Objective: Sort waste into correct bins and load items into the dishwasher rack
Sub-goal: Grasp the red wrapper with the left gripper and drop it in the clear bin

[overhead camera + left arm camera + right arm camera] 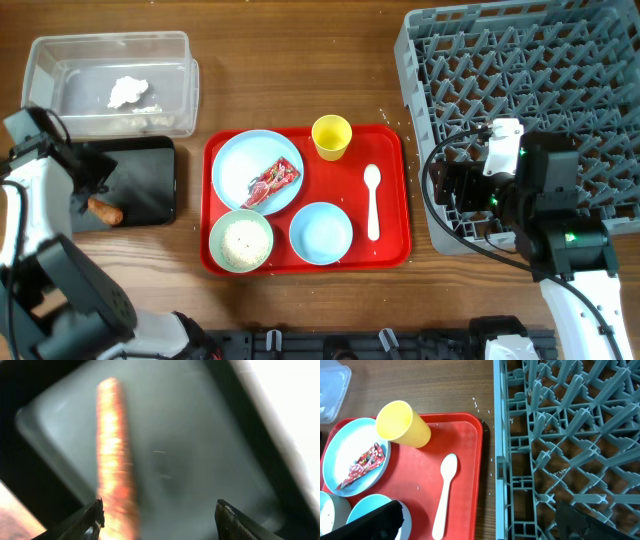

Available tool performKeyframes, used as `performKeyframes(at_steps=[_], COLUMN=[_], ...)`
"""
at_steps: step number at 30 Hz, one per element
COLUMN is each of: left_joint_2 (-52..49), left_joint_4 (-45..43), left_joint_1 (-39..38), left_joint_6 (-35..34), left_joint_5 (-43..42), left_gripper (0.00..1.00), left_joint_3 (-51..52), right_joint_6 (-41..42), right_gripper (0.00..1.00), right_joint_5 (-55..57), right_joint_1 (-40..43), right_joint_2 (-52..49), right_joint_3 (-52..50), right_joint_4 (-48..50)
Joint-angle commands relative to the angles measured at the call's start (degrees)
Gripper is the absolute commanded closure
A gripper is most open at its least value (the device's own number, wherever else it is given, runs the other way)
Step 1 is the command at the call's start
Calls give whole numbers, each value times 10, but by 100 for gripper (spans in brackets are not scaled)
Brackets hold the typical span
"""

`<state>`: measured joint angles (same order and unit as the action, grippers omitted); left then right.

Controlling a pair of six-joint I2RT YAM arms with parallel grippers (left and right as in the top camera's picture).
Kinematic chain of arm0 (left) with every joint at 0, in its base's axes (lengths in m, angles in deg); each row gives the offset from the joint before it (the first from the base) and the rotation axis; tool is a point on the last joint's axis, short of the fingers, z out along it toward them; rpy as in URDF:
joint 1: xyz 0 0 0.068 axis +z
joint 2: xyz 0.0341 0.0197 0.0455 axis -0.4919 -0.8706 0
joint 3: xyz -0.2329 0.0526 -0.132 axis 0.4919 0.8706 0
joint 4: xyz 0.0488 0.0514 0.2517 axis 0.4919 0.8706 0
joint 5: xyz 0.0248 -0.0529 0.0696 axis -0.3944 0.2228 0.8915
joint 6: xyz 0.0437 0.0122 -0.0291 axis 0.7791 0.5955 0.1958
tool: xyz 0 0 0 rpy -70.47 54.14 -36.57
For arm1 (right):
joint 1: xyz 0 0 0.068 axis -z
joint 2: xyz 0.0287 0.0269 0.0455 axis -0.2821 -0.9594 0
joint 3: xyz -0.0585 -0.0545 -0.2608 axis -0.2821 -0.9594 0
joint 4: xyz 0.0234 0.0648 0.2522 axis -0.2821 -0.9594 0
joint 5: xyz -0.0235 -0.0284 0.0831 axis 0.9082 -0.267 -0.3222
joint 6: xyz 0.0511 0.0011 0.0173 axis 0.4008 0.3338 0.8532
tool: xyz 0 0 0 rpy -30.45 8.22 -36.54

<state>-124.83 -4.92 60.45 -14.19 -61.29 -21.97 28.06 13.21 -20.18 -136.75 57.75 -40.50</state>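
Observation:
The carrot stick lies at the front left of the black tray. My left gripper is open just above the tray, and the stick lies between its fingers, nearer the left one. The tissue lies in the clear tub. On the red tray are the plate with the wrapper, the yellow cup, the spoon, the blue bowl and the pale bowl holding rice. My right gripper is open and empty over the left edge of the rack.
The right wrist view shows the cup, the spoon, the wrapper and the rack's pegs. A few rice grains lie on the wood between the red tray and the rack.

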Motion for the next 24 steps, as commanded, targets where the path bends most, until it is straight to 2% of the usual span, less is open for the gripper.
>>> performKeyframes(at_steps=[1,3,6,9,11,17,24], left_joint_2=[61,66,58,35,16,-57,-106], left_joint_4=[-12,-29,-33,-31,-24,8,31], left_joint_1=[-82,-166,-271,-365,-406,-468,-486], left_joint_6=[83,149,221,285,299,312,327], left_joint_5=[-83,-125,-127,-126,-125,-125,-110], left_gripper=[28,27,27,25,23,21,22], left_joint_3=[-17,-17,-16,-16,-16,-16,-13], right_joint_6=[3,3,3,4,3,3,3], right_gripper=[0,0,0,0,0,0,0], right_joint_5=[-10,-10,-10,-10,-10,-10,-10], right_joint_1=[2,2,2,2,2,2,2], right_joint_2=[-1,-1,-1,-1,-1,-2,-1], right_joint_3=[12,12,12,12,12,12,12], right_joint_4=[2,1,2,2,2,2,2])
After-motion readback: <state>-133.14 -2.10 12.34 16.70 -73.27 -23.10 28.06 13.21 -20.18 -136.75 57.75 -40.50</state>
